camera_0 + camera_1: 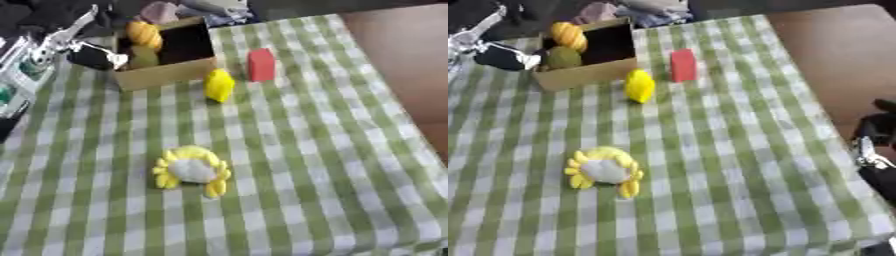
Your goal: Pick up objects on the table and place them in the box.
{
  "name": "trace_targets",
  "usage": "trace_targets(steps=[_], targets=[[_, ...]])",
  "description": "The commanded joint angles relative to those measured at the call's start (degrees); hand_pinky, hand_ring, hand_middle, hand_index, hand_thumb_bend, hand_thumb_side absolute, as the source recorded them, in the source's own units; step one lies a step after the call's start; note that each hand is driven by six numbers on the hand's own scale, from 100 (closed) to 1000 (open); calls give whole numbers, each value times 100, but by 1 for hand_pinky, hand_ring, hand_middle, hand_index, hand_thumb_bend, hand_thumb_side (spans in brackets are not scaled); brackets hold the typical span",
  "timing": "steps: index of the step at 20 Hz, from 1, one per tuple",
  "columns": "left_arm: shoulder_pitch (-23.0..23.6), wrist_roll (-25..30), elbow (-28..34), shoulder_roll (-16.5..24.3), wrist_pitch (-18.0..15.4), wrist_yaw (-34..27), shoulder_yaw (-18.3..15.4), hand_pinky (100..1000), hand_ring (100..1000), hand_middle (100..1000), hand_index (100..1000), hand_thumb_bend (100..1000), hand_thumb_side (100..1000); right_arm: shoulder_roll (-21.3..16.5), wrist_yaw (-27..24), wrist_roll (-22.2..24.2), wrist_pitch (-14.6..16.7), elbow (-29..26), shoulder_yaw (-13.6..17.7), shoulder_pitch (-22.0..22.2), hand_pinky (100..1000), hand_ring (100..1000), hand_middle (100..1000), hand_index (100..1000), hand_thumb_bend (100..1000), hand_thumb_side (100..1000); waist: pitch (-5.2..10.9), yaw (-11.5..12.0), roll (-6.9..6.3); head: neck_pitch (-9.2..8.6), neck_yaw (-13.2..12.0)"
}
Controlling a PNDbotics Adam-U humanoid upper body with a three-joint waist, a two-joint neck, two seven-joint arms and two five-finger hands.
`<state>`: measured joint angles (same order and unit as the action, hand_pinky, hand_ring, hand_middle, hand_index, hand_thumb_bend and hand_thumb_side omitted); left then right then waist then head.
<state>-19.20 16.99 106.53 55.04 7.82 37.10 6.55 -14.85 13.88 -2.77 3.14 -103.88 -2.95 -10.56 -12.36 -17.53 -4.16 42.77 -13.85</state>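
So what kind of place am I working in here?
Probably a staged tabletop for pick-and-place practice, not a real home: a green checked tablecloth, a cardboard box already holding two toys, and toys laid out apart, such as the red block and yellow crab.

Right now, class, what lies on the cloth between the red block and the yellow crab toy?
A bright yellow toy lies between the red block and the yellow crab toy; the left eye view shows it.
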Motion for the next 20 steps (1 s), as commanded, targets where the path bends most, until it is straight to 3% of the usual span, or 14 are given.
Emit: trace_targets(steps=[1,5,8,13,20], targets=[[187,224,717,396,-189,-96,68,731,671,690,786,420,373,-107,35,-57,-5,-88,65,-38,605,655,632,833,100,414,-8,15,-64,-24,57],[393,400,801,469,-816,-182,419,729,668,686,784,406,401,-108,32,-98,-22,-88,67,-47,605,655,632,833,100,414,-16,15,-50,-42,101],[438,637,806,475,-1086,-238,740,729,671,690,787,406,424,-105,31,-91,-22,-90,49,-59,605,655,632,833,100,415,-16,1,-45,-67,102],[367,1023,806,321,-1251,-221,1172,734,683,707,797,400,452,-100,27,-66,-17,-88,41,-60,604,654,631,832,100,414,-10,-17,-42,-85,112],[176,1416,806,11,-1134,-18,1472,747,717,758,828,435,489,-88,23,-21,2,-85,32,-65,605,652,630,832,100,415,-2,-15,-48,-104,156]])
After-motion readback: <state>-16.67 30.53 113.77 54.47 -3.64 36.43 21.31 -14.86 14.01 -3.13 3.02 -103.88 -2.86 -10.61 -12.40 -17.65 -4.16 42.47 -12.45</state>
